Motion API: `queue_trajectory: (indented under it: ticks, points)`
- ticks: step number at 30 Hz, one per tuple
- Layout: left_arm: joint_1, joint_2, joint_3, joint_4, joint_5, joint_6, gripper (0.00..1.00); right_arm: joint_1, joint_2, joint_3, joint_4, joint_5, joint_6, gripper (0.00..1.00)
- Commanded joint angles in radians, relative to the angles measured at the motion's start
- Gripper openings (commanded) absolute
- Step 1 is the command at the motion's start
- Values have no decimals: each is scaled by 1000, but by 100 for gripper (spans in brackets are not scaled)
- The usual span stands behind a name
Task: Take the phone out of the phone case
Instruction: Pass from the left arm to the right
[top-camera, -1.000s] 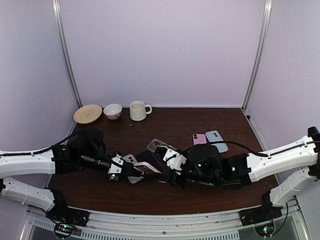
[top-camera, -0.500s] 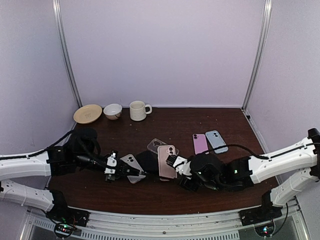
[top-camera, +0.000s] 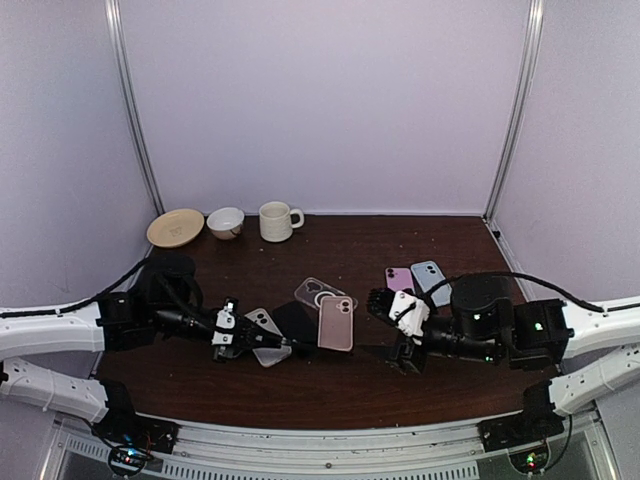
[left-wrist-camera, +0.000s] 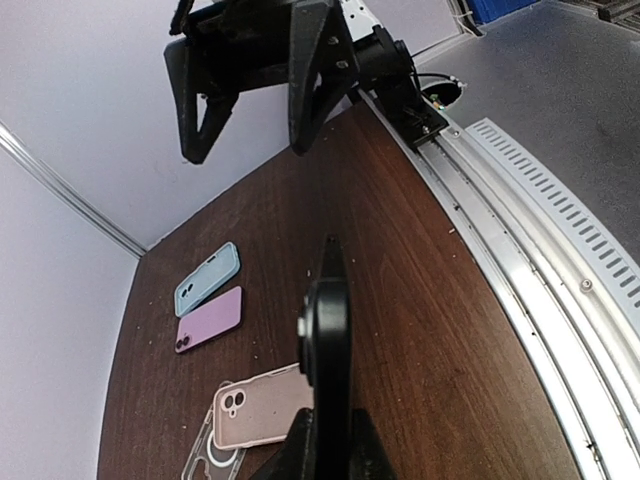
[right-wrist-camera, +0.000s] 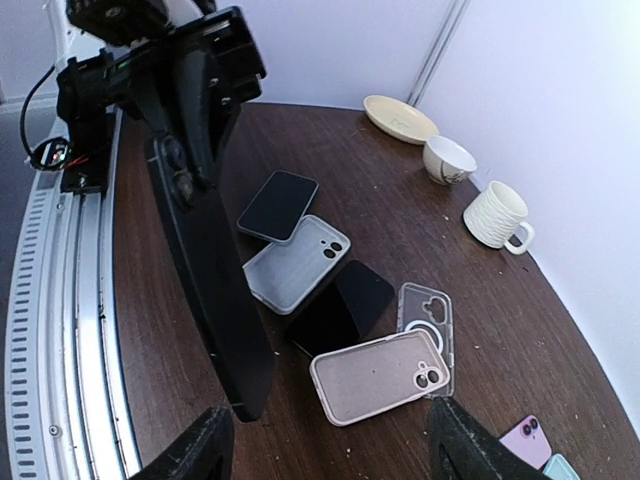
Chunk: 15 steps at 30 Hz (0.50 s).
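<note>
**Top view.** Against a second back, the right gripper (top-camera: 388, 326) is no longer at the centre with the left gripper (top-camera: 243, 343). It is drawn off to the right, jaws apart, empty. The pink case (top-camera: 336, 323) it carried half a second back lies flat on the table (top-camera: 330, 250) at the centre, touching neither gripper. The left gripper keeps its place left of centre, closed; from above I cannot read what it grips. Far left I count one plate (top-camera: 175, 228), one bowl (top-camera: 225, 222) and one mug (top-camera: 278, 221).

**Right wrist view.**
- My own fingers (right-wrist-camera: 200, 445) sit at the bottom edge, wide apart, with nothing between them.
- The left gripper is clamped on a black phone (right-wrist-camera: 215, 300), held on edge above the table near the rail (right-wrist-camera: 60, 330).
- I judge phone and case are now separated, so the main step looks done. Setting the phone down may be all that remains.
- Flat on the table I count three cases: the pink case, one grey case (right-wrist-camera: 297, 262) and one clear case (right-wrist-camera: 425, 315).
- There are also two black slabs (right-wrist-camera: 278, 205), and I cannot tell whether they are phones or cases.

**Left wrist view.** The phone shows edge-on at the centre. The right gripper's fingers stand spread at the top. Further left lie one purple slab (left-wrist-camera: 208, 320) and one blue slab (left-wrist-camera: 207, 278), side by side. I cannot tell whether these are phones or cases.
</note>
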Motion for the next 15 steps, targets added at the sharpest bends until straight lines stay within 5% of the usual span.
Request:
queue_trajectory:
  ticks: [1,9,12,15]
  points:
    - [2,5,33,125,17,-43,0,8,102,12,60,-94,-118,69]
    - [2,24,36,144,6,-77,0,16,270,68,138,-133,-151,59]
    - [2,28,39,144,6,-85,0,16,311,76,181,-80,-153,39]
    - [3,31,39,143,-3,-87,0,18,337,75,204,-23,-164,7]
